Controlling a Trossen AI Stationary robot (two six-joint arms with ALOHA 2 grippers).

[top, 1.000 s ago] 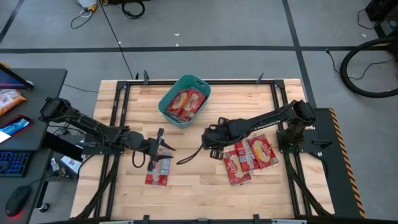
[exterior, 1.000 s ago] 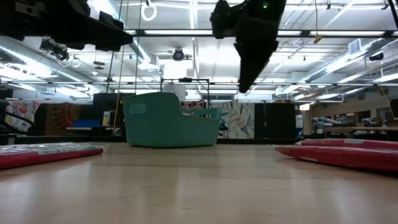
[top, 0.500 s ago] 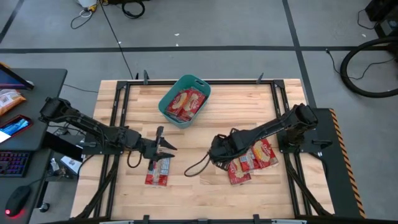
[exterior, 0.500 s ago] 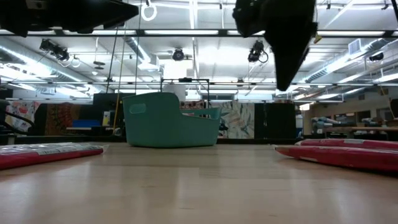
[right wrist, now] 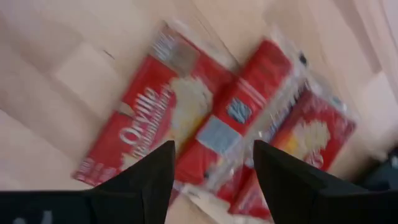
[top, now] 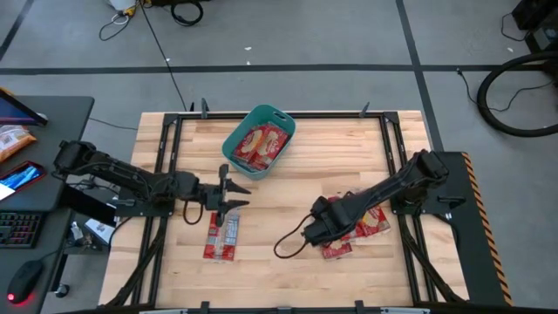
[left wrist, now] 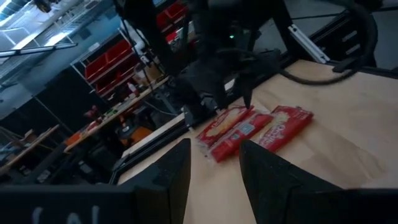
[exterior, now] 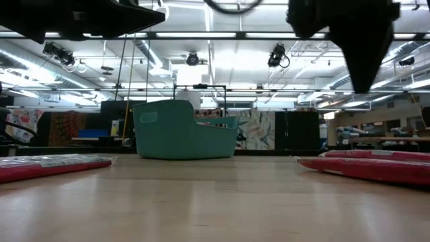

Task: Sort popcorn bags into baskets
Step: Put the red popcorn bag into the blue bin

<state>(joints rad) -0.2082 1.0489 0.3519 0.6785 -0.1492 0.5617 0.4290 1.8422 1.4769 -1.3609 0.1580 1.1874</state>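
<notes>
The teal basket (top: 235, 150) stands at the table's far middle with red popcorn bags (top: 260, 144) lying in it. One more bag lies flat near the front left, and a pile of three (top: 359, 216) lies at the right. My right gripper (top: 316, 228) hangs open, pointing down over the near-left end of that pile (right wrist: 155, 124), clear of it. My left gripper (top: 237, 196) is open and empty. It points level toward the right, above the table and just beyond the left bag.
The dark metal frame rails (top: 166, 157) run along the table's left and right sides. Bare wood lies between the left bag and the right pile and in front of the basket (exterior: 181, 130). A desk with a keyboard and a phone stands off the table's left.
My right gripper has swung from the table's middle toward the near right, rolling as it went, and now hangs over the right pile of bags. My left gripper has drifted a little toward the far edge and rolled. No bag has moved.
</notes>
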